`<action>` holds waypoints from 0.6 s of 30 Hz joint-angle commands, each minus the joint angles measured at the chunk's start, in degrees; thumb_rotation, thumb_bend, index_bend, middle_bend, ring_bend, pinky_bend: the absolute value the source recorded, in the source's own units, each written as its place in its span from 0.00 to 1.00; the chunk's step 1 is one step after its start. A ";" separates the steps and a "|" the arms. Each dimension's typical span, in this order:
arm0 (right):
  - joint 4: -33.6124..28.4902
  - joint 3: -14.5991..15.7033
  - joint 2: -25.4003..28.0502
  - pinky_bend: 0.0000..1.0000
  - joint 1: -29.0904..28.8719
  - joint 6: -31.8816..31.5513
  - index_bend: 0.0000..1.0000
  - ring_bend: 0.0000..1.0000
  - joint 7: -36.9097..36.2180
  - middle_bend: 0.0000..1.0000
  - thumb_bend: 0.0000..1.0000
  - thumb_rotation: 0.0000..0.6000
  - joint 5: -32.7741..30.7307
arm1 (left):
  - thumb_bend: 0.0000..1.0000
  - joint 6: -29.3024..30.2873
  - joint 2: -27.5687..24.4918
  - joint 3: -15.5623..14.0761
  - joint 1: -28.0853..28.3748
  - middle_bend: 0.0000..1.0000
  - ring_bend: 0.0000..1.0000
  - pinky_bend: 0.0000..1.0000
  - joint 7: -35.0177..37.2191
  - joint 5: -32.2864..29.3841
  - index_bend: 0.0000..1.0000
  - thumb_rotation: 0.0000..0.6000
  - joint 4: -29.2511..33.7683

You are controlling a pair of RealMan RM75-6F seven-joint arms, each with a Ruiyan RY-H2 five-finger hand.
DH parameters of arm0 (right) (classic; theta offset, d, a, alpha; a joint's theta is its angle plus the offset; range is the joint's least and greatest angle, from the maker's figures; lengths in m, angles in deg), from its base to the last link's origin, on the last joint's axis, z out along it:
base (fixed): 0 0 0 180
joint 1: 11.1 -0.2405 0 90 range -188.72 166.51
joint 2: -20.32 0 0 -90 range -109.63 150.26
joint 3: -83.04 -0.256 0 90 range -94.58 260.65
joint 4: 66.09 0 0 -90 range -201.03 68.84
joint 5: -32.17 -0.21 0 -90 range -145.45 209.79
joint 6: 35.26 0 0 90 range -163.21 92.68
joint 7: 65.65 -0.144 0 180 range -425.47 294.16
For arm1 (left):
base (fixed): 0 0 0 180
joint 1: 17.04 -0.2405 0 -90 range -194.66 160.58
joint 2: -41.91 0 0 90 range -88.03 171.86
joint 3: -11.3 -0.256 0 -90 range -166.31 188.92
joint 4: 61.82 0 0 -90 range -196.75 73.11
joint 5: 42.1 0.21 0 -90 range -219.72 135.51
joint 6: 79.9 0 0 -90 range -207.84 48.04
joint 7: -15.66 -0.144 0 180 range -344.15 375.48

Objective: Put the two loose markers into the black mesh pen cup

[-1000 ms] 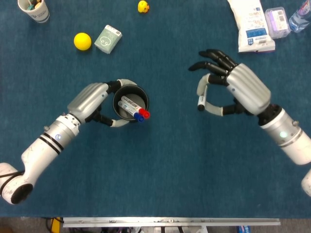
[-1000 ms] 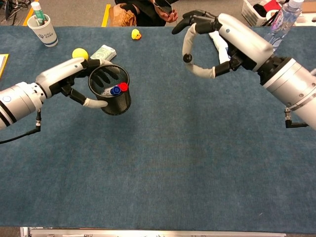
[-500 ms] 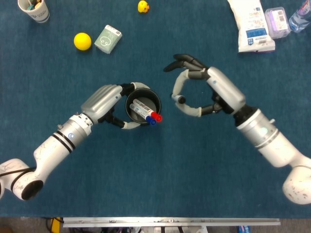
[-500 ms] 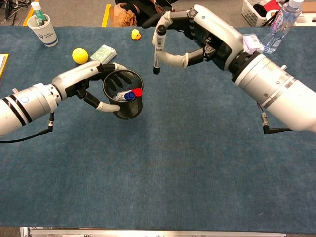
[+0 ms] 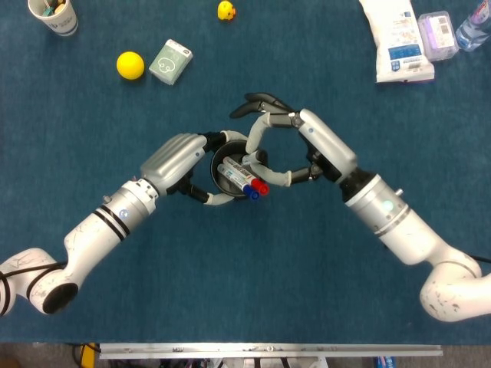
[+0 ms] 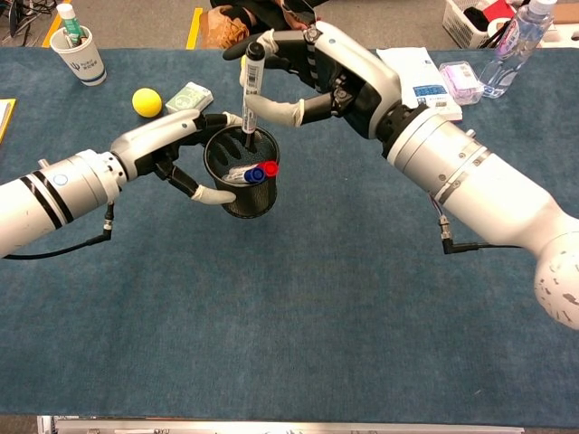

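Observation:
My left hand grips the black mesh pen cup from its left side and holds it tilted. Two markers lie inside it, one with a red cap and one with a blue cap, both sticking out over the rim. My right hand is directly over the cup and pinches a white marker upright. Its dark lower tip reaches the cup's mouth.
At the back left are a yellow ball, a green card box, a paper cup and a small yellow duck. A white packet, a plastic box and a bottle sit back right.
My right hand has carried the marker left, from well right of the cup to over it. My left hand has brought the cup to the right, toward the middle.

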 commanded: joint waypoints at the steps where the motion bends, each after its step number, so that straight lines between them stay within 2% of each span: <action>1: 1.15 -0.12 -0.68 0.09 -0.16 0.72 0.62 0.10 -0.85 0.28 0.33 1.00 0.04 | 0.22 0.01 0.00 0.07 0.01 0.40 0.35 0.31 -0.11 -0.23 0.35 1.00 0.16; 5: 4.23 0.19 -1.82 0.06 -0.44 1.57 0.60 0.10 -2.80 0.25 0.31 1.00 1.10 | 0.22 0.16 -0.01 0.17 -0.02 0.40 0.35 0.31 -0.34 -0.52 0.35 1.00 0.42; 12: 6.04 0.06 -2.80 0.02 -0.60 1.88 0.46 0.06 -3.67 0.20 0.19 1.00 1.95 | 0.22 0.10 -0.05 0.28 0.02 0.40 0.35 0.31 -0.21 -0.90 0.35 1.00 0.07; 18: 5.19 -0.71 -1.68 0.02 0.15 0.40 0.44 0.06 -3.49 0.20 0.17 1.00 2.51 | 0.22 0.26 0.03 -0.03 -0.08 0.40 0.35 0.31 -0.04 -0.62 0.35 1.00 -0.19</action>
